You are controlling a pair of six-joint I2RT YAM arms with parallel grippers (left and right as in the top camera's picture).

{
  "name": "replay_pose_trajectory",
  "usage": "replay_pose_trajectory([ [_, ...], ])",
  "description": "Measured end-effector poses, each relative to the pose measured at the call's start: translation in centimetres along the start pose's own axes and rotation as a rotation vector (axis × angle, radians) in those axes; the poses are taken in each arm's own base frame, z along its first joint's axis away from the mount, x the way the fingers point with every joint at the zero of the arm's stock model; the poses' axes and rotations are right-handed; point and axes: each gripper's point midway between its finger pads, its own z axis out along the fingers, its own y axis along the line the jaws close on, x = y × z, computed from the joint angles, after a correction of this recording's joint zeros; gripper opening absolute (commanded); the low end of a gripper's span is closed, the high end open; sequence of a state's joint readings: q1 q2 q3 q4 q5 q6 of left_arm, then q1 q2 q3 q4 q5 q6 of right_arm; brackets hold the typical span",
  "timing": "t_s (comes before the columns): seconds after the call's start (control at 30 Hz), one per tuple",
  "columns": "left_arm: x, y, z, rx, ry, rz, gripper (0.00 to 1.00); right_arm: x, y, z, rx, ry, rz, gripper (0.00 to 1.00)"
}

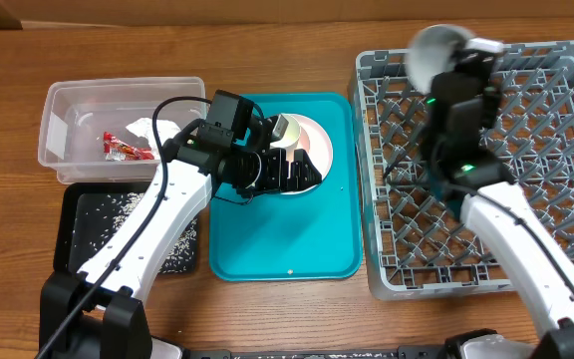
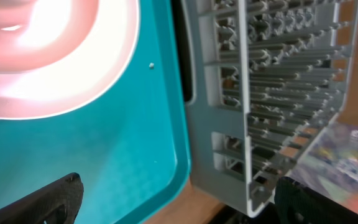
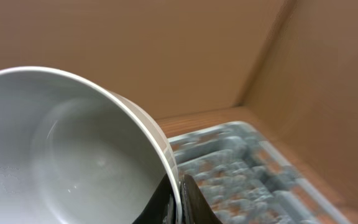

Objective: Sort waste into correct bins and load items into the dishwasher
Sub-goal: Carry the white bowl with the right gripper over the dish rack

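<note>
Pinching the whitish bowl (image 3: 73, 155) by its rim with my right gripper (image 3: 178, 202), tilted and raised above the far-left corner of the dish rack (image 1: 566, 150). My left gripper (image 1: 292, 172) is left of the rack, low over the pink plate (image 1: 312, 140) on the teal tray (image 1: 267, 249), fingers (image 2: 55, 199) spread wide, holding nothing.

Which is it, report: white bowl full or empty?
Empty. The bowl in the right pincer shows a bare inside.
</note>
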State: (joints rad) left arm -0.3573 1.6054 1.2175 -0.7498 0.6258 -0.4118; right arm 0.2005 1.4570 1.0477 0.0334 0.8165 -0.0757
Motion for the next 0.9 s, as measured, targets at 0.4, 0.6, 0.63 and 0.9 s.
replay_pose_trajectory([
  [0.4, -2.0, 4.3, -0.7, -0.253, -0.114, 0.002, 1.0, 3.1, -3.9, 9.0, 0.216, -0.022, -0.254, 0.04],
  [0.6, -2.4, 5.3, -1.0, -0.315, -0.141, 0.002, 1.0, 7.1, -1.7, 10.5, 0.141, 0.07, -0.442, 0.04],
  [0.63, -2.4, 5.3, -1.1, -0.319, -0.143, 0.002, 1.0, 7.6, -1.4, 10.7, 0.126, 0.08, -0.46, 0.04],
  [0.9, -2.5, 5.6, -1.2, -0.334, -0.149, 0.001, 1.0, 8.6, -0.8, 10.7, 0.094, 0.114, -0.501, 0.05],
])
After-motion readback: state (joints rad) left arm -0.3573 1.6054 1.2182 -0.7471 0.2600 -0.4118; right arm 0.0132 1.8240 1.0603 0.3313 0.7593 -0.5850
